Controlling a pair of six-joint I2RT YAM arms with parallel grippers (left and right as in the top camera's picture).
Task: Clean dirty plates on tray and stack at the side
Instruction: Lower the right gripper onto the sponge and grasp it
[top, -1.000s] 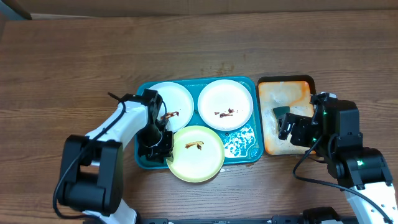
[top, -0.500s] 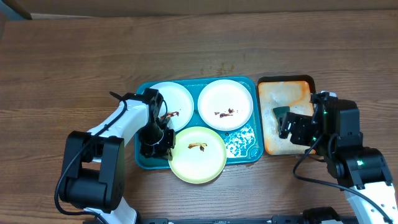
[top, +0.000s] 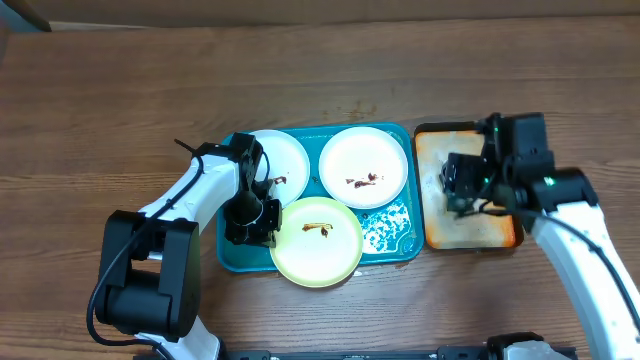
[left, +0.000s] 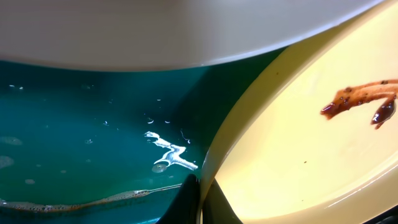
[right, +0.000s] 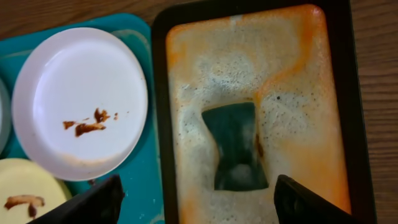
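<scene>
The teal tray (top: 398, 248) holds three plates with brown smears: a white plate (top: 285, 160) at back left, a white plate (top: 362, 167) at back right, and a pale yellow-green plate (top: 318, 243) at the front, overhanging the tray's front rim. My left gripper (top: 262, 224) is shut on the yellow-green plate's left rim; the left wrist view shows the rim (left: 205, 180) pinched between the fingers, with a smear on the plate (left: 298, 149). My right gripper (top: 462, 190) is open and empty above a dark green sponge (right: 235, 146) in the orange tray (right: 298, 56).
The orange dark-rimmed tray (top: 492, 232) is foamy and stands right of the teal tray. Soapy water lies on the teal tray floor (left: 93, 124) and at its front right corner (top: 385, 222). Bare wooden table (top: 120, 90) surrounds both trays.
My right arm has lowered and moved back over the orange tray, leaving the sponge in it. The yellow-green plate has shifted slightly back in my left gripper.
</scene>
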